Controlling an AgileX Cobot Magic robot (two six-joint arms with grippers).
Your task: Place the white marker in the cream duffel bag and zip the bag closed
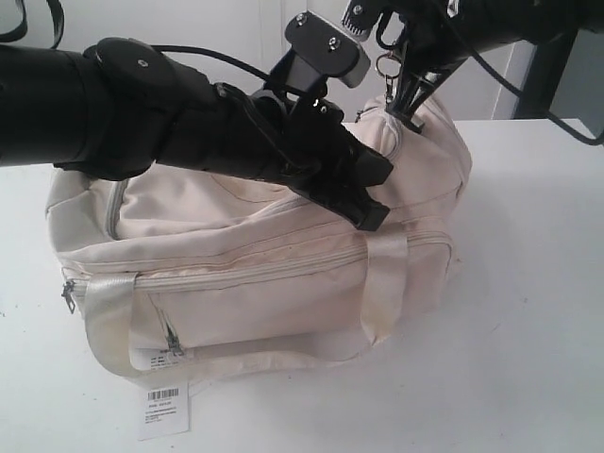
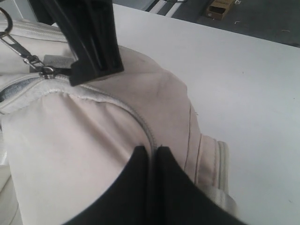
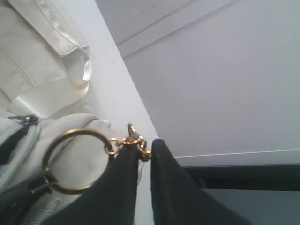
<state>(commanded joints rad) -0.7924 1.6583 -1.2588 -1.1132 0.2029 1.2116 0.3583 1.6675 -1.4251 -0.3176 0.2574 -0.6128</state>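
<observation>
The cream duffel bag (image 1: 274, 274) sits slumped on the white table (image 1: 528, 330), its barcode tag (image 1: 162, 411) lying in front. The left gripper (image 2: 151, 149) presses on the bag's top, jaws drawn almost together with the zip seam running into the slit between them. At the bag's end the right gripper (image 3: 145, 142) is nipped tight on the brass clasp (image 3: 134, 139) of the ring (image 3: 79, 131) on the zip pull
</observation>
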